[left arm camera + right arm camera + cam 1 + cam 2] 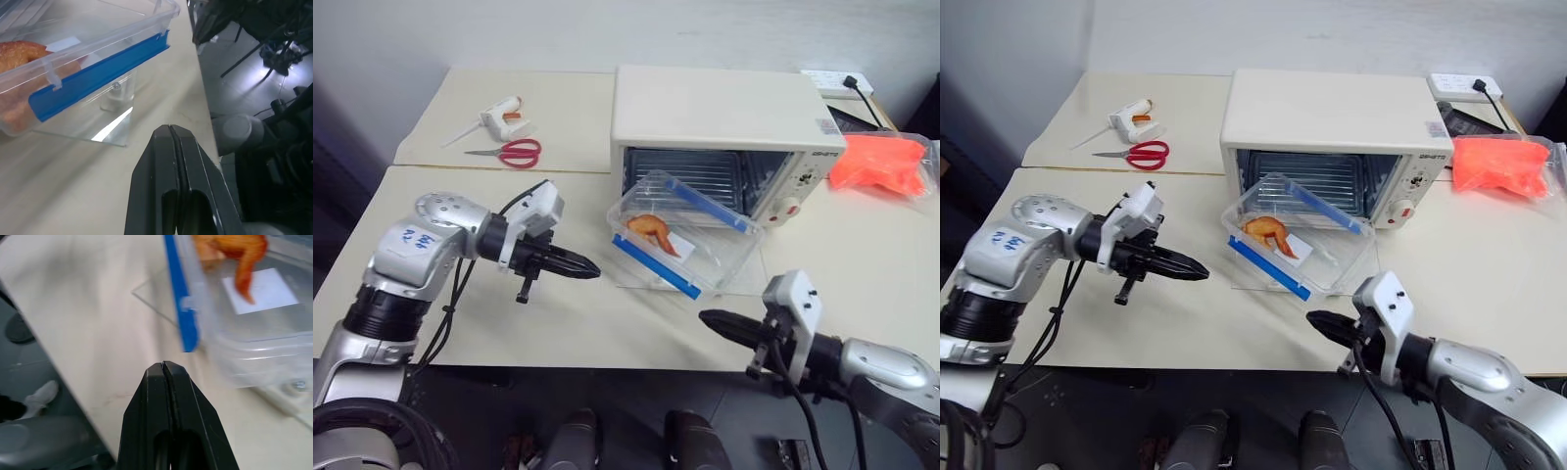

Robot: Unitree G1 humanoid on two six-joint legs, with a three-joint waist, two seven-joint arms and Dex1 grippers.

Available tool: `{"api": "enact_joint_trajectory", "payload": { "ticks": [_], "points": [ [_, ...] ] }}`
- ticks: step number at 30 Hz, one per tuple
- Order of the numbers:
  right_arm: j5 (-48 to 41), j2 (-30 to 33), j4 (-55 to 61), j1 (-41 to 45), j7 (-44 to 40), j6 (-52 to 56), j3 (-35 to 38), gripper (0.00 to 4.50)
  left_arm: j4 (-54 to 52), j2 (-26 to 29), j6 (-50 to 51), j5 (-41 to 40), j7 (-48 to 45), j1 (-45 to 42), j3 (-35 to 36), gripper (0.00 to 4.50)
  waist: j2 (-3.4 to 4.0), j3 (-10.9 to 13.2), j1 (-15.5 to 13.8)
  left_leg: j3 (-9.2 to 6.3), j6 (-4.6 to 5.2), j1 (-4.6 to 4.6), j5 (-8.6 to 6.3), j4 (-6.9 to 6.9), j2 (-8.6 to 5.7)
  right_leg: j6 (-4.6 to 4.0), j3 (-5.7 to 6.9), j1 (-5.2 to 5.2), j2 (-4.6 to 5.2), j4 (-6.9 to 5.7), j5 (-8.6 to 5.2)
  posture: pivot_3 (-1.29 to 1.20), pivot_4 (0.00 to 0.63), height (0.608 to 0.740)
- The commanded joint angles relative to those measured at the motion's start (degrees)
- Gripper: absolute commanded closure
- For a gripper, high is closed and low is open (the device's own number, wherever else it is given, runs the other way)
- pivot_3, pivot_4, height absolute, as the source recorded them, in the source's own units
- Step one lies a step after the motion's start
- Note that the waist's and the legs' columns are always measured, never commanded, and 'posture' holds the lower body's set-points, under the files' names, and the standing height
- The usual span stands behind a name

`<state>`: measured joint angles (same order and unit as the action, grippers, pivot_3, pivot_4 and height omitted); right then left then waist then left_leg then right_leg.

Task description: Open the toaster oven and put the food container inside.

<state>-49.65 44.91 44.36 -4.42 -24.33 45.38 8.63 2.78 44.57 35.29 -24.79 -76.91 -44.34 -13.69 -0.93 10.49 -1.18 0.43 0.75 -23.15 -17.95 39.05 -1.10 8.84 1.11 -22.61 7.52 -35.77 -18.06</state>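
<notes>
1. Far left, back table: a glue gun [501,115] with red scissors [509,152] just in front of it, both well apart from everything else.
2. Left gripper [590,267] hovers over the front table [558,323], fingers pressed together, holding nothing. It points toward the food container.
3. Food container [680,233] lies just to the right of the left gripper's tip, with a gap of bare table between them. No contact.
4. The container sits on the oven's opened glass door [744,279], which lies flat on the table in front of the oven mouth. Its far side reaches the oven opening; can't tell if it is partly inside.
5. Container's long axis runs diagonally: from back left to front right, with a long side toward the oven. Two blue clip strips [656,266] run along the long sides. Orange food [653,230] shows inside, toward the left half.
6. Toaster oven [724,122] stands behind the container, door open, rack visible, knobs and red button on its right side.
7. Right gripper [713,319] is at the front table edge, just in front of the container's near right corner, fingers together, empty, apart from the container.
8. Far right: an orange plastic bag [879,162] beside the oven, and a power strip [837,82] behind it.
</notes>
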Motion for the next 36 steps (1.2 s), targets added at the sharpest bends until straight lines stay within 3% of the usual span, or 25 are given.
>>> {"api": "enact_joint_trajectory", "payload": {
  "ticks": [1,10,20,36],
  "points": [
    [4.0,-0.4,-3.1,3.2,-1.1,-2.7,-0.6,4.47,2.1,-1.8,-2.8,2.3,0.5,-1.6,0.2,4.5,0.0,0.0,0.1,0.01,0.0,0.0,0.0,-0.02,0.0,0.0,0.0,-0.01,0.0,-0.02,0.0,0.0,0.15,0.74],
    [11.1,0.6,-16.9,14.7,-8.0,-6.5,-0.6,4.47,5.0,-7.1,-4.0,4.3,3.8,-3.4,1.6,4.5,0.0,0.0,0.0,0.01,0.01,0.0,0.0,0.05,-0.01,0.02,0.01,0.0,0.02,-0.07,0.01,0.0,0.15,0.74],
    [15.2,0.2,-19.8,17.2,-13.1,-8.0,-2.3,4.47,4.8,-11.9,-2.8,5.8,10.1,-2.9,2.1,4.5,0.0,0.0,0.0,-0.01,0.0,-0.01,0.0,0.06,0.0,0.03,0.04,0.0,0.02,-0.09,0.02,0.0,0.15,0.74],
    [33.8,-10.7,-47.3,38.6,-8.1,-22.1,-7.9,4.47,21.2,-30.3,-8.9,14.5,36.5,-13.0,6.3,4.5,0.0,0.0,0.0,0.04,-0.06,-0.06,0.05,0.08,-0.05,0.07,0.1,-0.08,0.05,-0.12,0.04,0.0,0.15,0.74]
  ]
}}
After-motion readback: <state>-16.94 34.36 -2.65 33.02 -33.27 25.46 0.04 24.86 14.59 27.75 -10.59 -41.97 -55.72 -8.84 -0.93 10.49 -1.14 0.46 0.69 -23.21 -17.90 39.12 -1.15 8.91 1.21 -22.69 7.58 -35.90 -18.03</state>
